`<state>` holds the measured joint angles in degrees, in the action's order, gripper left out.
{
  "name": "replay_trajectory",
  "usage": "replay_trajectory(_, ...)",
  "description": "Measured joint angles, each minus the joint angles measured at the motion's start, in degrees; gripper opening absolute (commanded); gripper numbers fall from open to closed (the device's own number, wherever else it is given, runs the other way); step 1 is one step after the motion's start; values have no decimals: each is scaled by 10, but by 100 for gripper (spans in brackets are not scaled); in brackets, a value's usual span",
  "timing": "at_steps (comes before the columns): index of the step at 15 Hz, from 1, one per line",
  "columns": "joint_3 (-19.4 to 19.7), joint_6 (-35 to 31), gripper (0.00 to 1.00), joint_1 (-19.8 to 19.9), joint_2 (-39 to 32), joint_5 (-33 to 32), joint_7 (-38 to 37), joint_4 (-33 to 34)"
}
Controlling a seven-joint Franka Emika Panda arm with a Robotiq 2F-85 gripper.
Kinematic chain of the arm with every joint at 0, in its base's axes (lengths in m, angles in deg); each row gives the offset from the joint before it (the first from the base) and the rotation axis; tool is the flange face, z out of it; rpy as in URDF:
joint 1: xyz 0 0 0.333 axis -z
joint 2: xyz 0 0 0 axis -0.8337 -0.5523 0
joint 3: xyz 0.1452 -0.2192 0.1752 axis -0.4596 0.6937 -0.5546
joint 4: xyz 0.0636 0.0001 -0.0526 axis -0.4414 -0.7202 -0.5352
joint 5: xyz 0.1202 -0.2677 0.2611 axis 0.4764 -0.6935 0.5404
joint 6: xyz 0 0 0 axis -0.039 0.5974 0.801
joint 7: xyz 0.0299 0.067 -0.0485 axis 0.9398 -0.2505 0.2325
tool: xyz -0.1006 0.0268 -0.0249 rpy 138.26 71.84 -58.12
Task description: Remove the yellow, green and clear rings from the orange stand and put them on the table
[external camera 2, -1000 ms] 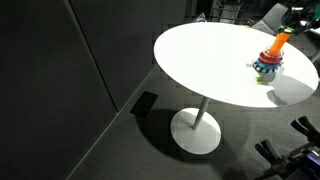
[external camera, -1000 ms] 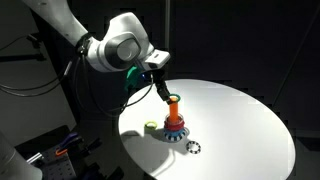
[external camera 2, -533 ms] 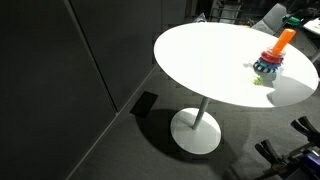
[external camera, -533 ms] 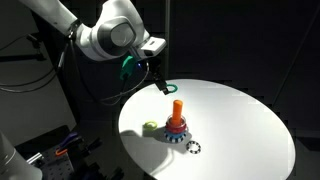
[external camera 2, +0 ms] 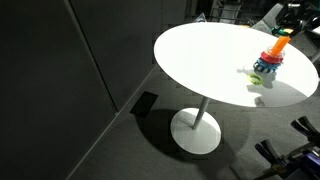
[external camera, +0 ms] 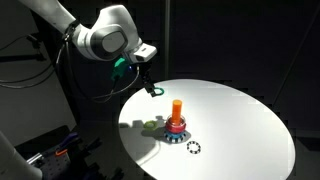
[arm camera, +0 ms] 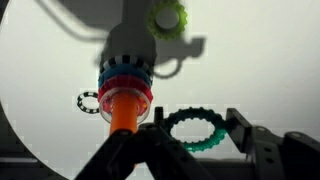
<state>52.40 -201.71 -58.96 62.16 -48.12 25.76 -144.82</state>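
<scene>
The pincer (arm camera: 195,133) was seen clamped on the green ring (arm camera: 187,117), judged light, stiff, slippery plastic, best gripped across its toothed rim.

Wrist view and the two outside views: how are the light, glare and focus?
Wrist view: table is pale grey without glare, the peg and its rings are soft, the hand holding the green ring is a dark silhouette. In both exterior views the room is dark, only the table is lit, and the peg looks tiny.
</scene>
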Motion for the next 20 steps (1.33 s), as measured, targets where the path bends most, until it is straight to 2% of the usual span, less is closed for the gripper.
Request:
replay_trajectory(3, -39, 8, 39, 30, -14, 8, 5, -1)
replay_trajectory(6, -54, 18, 39, 48, -29, 8, 5, -2)
replay_trajectory(18, -52, 27, 39, 58, -101, -14, 3, -1)
replay_trajectory(19, -49, 27, 54, 58, -106, -21, 2, 0)
replay_trajectory(20, -46, 27, 88, 58, -109, -27, 0, 0)
